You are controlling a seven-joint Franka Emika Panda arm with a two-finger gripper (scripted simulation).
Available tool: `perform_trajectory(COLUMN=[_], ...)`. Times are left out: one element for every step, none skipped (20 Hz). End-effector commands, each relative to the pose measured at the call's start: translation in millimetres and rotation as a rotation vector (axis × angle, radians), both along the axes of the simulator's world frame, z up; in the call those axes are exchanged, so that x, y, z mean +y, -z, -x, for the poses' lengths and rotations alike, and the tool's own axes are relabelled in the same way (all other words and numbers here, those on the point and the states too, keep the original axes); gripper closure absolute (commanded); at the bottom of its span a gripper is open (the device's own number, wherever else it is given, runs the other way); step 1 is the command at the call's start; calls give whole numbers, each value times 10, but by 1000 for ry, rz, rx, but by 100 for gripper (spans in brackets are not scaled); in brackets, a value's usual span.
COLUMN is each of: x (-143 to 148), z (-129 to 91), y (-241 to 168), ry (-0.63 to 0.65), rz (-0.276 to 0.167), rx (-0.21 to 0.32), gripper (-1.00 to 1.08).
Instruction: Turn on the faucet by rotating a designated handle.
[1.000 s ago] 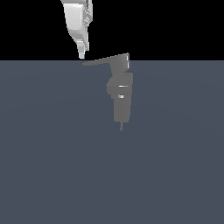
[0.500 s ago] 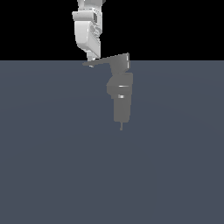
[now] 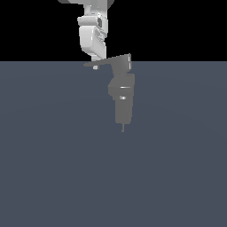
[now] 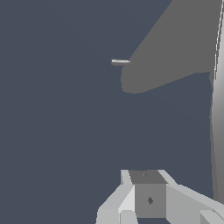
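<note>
In the exterior view the flat blue-grey worktop (image 3: 53,168) fills the near part of the scene and is plain all the way up to the black background.

Further back stands the faucet (image 3: 123,93). It is small, grey and blocky. Its thin little tip points toward the near side. Above the tip come a boxy part, then a rounded middle, then a square block at the far end.

From that far block the handle (image 3: 103,63) sticks out sideways toward the exterior view's left. It is thin, flat and dark grey, and it gets narrower toward its end.

Furthest back, the shiny white hand (image 3: 94,57) comes down from above. Its fingertips sit right at the handle, near the thin outer end. They look like they touch it, but it is hard to be sure.

In the wrist view the handle (image 4: 175,52) is a big grey wedge, with the fingers (image 4: 151,199) close to the camera. The fingers look pressed together, with no gap between them and nothing held.
</note>
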State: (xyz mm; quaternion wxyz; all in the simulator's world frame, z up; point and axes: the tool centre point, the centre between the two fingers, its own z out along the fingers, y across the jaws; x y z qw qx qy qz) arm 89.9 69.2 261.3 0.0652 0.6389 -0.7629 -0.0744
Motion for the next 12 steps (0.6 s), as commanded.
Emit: perform_trajectory(x=[9, 9, 9, 9, 12, 17, 22, 27, 32, 37, 42, 47], z=[6, 5, 5, 5, 5, 28, 51, 75, 99, 123, 147, 172], y=[-10, -10, -10, -10, -9, -14, -18, -23, -28, -33, -38, -43], ry=[-4, -4, -4, -4, -4, -4, -4, -4, -4, -4, -4, -4], rz=[-1, -1, -1, -1, -1, -1, -1, -1, -1, -1, -1, -1], rx=[-1, -1, -1, -1, -1, -1, -1, -1, -1, -1, -1, -1], gripper=[108, 108, 108, 108, 108, 108, 108, 108, 108, 108, 108, 108])
